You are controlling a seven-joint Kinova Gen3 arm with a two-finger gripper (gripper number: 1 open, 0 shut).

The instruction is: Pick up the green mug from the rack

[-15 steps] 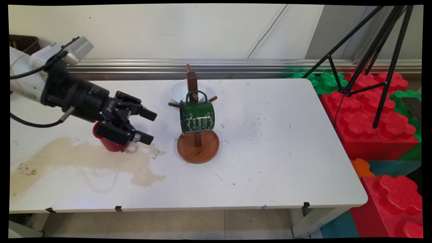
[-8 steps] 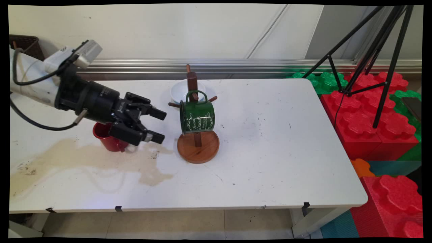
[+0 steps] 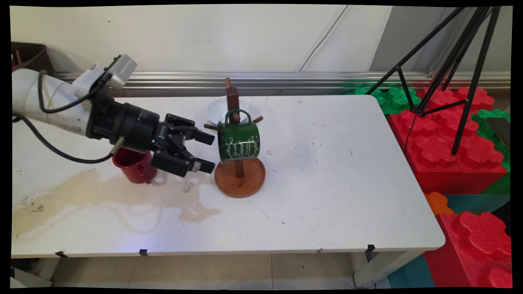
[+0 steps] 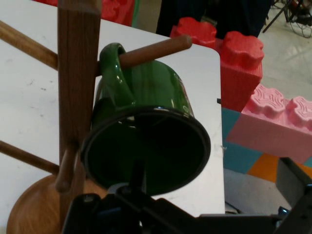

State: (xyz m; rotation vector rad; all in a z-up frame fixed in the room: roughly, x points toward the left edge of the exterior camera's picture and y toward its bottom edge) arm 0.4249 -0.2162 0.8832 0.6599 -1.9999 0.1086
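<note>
Jaws spread open, gripper level above the white bench, fingertips just left of the green mug and apart from it, gripping nothing. Green mug hung by its handle on a peg of the wooden mug stand, mouth turned toward the gripper, dark inside filling the middle of the hand view. Red cup upright on the bench below and behind the wrist, at the edge of the arm's brownish shadow; white bowl behind the stand; red and green foam blocks and a black tripod off the bench's right end.
</note>
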